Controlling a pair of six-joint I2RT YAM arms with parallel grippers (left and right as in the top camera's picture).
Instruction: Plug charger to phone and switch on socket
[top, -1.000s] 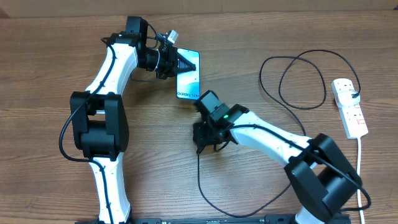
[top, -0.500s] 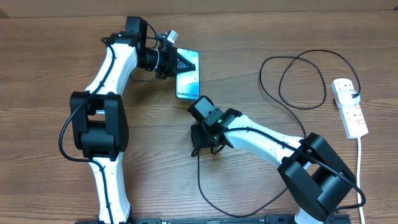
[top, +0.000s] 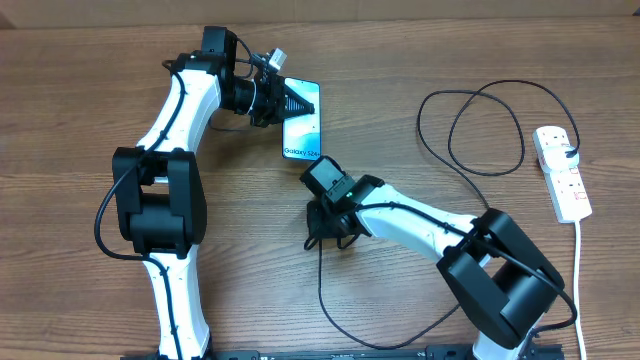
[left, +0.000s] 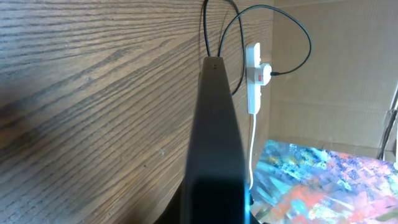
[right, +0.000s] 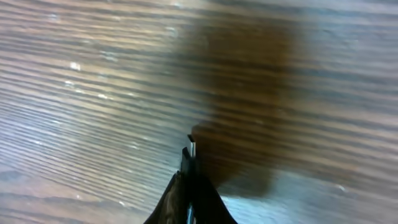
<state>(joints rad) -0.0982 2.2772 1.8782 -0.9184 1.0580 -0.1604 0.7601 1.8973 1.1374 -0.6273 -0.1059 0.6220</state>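
- The table (top: 70, 300) is bare wood. Both arms reach in over its middle.
- The socket (top: 563, 172) lies well apart from both hands, out past the right arm's elbow. Neither hand is near its switches, so I'd judge that step is not yet done.
- The phone (top: 305, 130) is gripped at its long side, near the middle, by the left gripper (top: 297, 102). It stretches to both sides of those fingers, screen lit, with its bottom end near the right wrist.
- The right gripper (top: 328, 232) looks closed on the plug end of the charger (top: 319, 282). The cable trails off behind that hand and loops widely towards the socket.
- The plug tip (right: 188, 152) juts just past the right fingers and points at the wood, not at the phone.
- What could go wrong:
  - The tip is not lined up with the phone's bottom end, so it may scrape the frame or miss the port.
  - The phone is held near its middle only, so a push from the plug could swing it or make it slip.
  - The slack loop could snag the right arm.
- The overhead view shows both hands and most of the cable run, but not the tip.
- The right wrist view shows the tip and its shadow, but no phone.
- The left wrist view shows the phone edge-on, with the socket far beyond it.
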